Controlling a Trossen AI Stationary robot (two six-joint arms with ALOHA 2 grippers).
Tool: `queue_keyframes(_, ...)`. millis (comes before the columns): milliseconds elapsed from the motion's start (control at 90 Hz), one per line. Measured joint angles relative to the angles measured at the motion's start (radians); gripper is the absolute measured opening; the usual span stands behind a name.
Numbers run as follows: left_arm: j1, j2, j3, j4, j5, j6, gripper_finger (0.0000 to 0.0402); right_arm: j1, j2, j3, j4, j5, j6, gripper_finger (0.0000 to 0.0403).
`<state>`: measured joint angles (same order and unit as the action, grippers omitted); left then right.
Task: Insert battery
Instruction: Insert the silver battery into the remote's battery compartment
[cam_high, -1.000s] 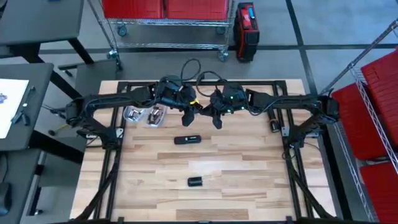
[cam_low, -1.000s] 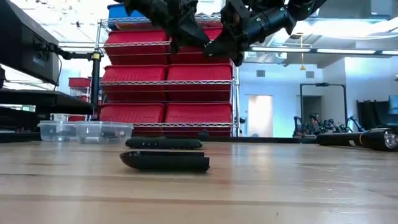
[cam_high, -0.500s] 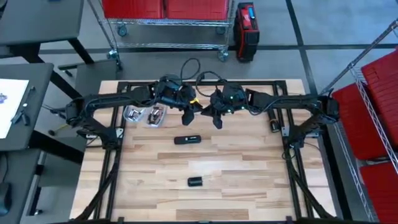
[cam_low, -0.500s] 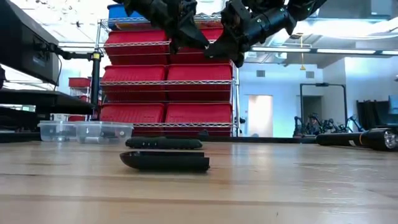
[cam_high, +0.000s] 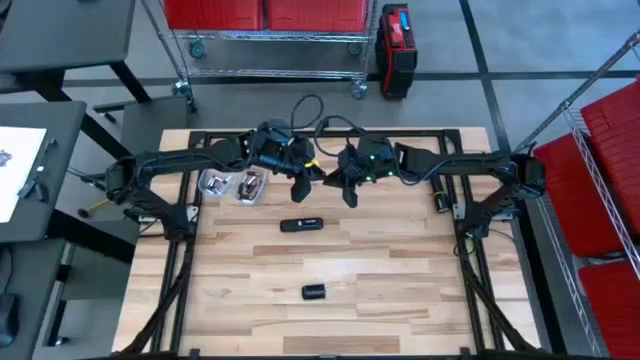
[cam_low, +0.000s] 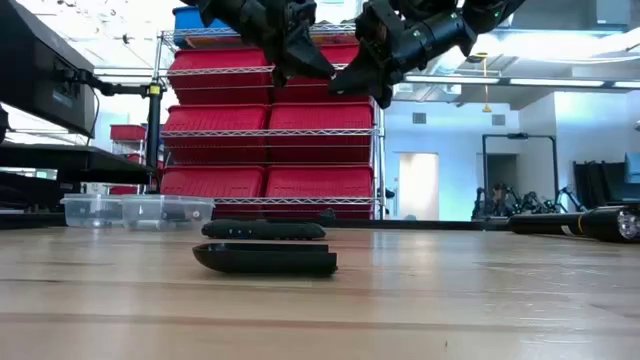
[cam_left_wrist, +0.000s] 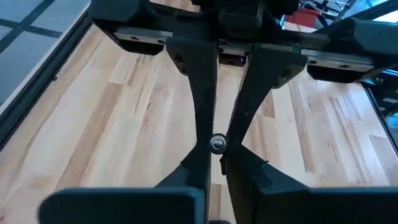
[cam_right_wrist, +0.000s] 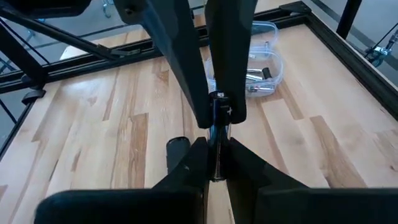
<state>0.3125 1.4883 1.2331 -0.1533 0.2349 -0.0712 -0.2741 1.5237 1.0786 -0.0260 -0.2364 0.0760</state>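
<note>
— Wooden table (cam_high: 400, 260) in front of shelving full of red bins, both arms raised over its far half. Starting at the grip?

— Yes. Left gripper (cam_left_wrist: 219, 163) and right gripper (cam_right_wrist: 214, 155) nose to nose in mid-air, well above the boards. Each one squeezed nearly together, pinching the battery (cam_left_wrist: 216, 144) from opposite sides. Seen end-on from the left wrist as a small metal disc. Seen lengthwise from the right wrist as a thin dark rod with a bright tip.

— Sharing it, then?

— Probably a regrasp or hand-over, judging by the tip-to-tip pose. Cannot say which side carries the load.

— And below?

— Black remote (cam_high: 300, 224) lying flat near the table's middle, well apart from both grippers. Cannot tell whether its bay is open. Nearer the front edge, a smaller dark piece (cam_high: 315, 292), perhaps the cover. Clear tubs (cam_high: 232, 184) beside the left arm, towards the far left.

— How to do the step well?

— Release on one side only once sure of a firm, square hold on the other; no tugging. Grip near one end, leaving the rest free to enter the bay. Check polarity against the compartment, too small to read from above. Then lower slowly, tilt the spring-side end in first and press flat. Brace the remote with the free gripper; likely to slide otherwise, being light on bare wood.

— Risks?

— Slipping of a smooth round cell from narrow tips; rolling off if dropped.
</note>
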Motion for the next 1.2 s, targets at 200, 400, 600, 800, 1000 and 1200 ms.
queue_keyframes(200, 0.003, 0.001, 0.0, 0.017, 0.0, -0.005, 0.0001, -0.001, 0.0, 0.0, 0.004, 0.001, 0.002, 0.0031)
queue_keyframes(400, 0.002, 0.001, 0.0, 0.017, 0.007, -0.023, 0.0008, 0.0, 0.0, 0.0, 0.004, 0.0, 0.003, 0.0018)
queue_keyframes(600, 0.001, 0.002, 0.0, 0.037, 0.015, -0.029, 0.0056, 0.0, 0.0, 0.0, 0.004, 0.0, 0.003, 0.0018)
queue_keyframes(800, -0.003, 0.002, 0.0, 0.045, 0.019, -0.03, 0.0096, 0.0, 0.0, 0.0, 0.004, 0.0, 0.003, 0.0018)
queue_keyframes(1000, -0.003, 0.002, 0.0, 0.046, 0.018, -0.024, 0.0095, 0.0, 0.0, 0.0, 0.005, 0.0, 0.003, 0.0018)
queue_keyframes(1200, -0.003, 0.002, 0.0, 0.048, 0.017, -0.02, 0.0082, 0.005, 0.0, 0.0, 0.011, 0.001, 0.002, 0.0018)
